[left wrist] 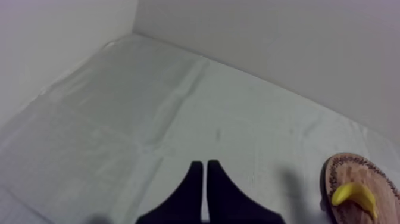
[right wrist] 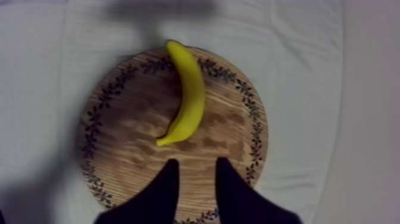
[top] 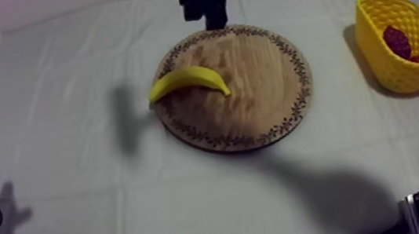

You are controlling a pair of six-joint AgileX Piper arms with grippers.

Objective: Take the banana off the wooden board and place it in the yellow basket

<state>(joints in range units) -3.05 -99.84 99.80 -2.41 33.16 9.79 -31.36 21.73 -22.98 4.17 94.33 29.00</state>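
One banana (top: 188, 80), one round wooden board (top: 257, 95), one yellow basket (top: 392, 71) and one desk (top: 75, 202) make up the single items. Inside the basket two dark red pieces of fruit can be counted, a larger red fruit (top: 396, 41) and a smaller red fruit (top: 417, 60), their kinds too unclear to tell. Two grippers complete the tally: the left gripper (left wrist: 205, 164) and the right gripper (right wrist: 197, 161).
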